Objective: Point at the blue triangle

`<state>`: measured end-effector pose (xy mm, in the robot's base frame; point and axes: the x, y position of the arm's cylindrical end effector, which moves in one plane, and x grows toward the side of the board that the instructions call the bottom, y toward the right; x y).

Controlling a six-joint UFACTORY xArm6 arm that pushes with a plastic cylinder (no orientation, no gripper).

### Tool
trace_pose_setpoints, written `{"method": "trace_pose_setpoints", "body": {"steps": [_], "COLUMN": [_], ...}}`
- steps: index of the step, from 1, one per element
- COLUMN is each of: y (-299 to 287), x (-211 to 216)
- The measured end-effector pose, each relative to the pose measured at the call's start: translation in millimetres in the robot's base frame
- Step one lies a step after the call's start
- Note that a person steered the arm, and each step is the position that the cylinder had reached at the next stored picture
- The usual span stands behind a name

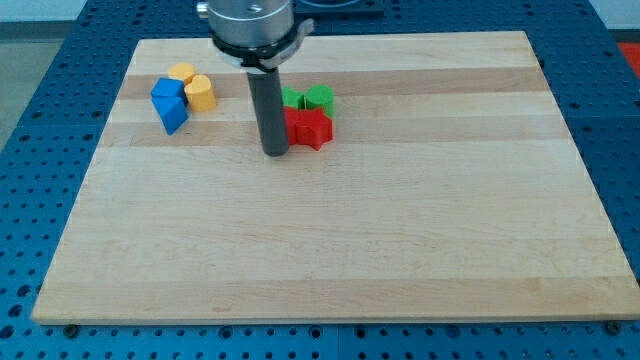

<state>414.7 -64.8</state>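
My tip (275, 153) rests on the wooden board (330, 250) a little above the board's middle height and left of centre, at the lower end of the dark rod that hangs from the grey arm flange (250, 25) at the view's top. There are no jaws here to be apart or together (the rod is a plain straight stick), and it clamps nothing.

Just to the view's right of my tip sits a red block (310, 127), star-like in outline, touching or very nearly touching the rod's side. Right behind it, toward the view's top, are two green blocks: a green block (293, 98) partly hidden by the rod, whose shape I cannot make out, and a rounded green block (320, 96) beside it.

The blue triangle (174, 117) lies well apart from my tip, toward the view's left and slightly higher, near the board's upper left corner. It seems to be the lower, wedge-shaped piece of the blue pair; a second blue block (166, 93) sits against it above. Two yellow blocks press in on that cluster: a yellow block (182, 72) at its top and a yellow rounded block (202, 93) on its right.
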Motion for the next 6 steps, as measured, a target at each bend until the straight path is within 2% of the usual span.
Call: {"method": "trace_pose_setpoints", "body": {"steps": [2, 4, 5, 6], "y": [8, -85, -135, -158], "x": [0, 14, 8, -7]}}
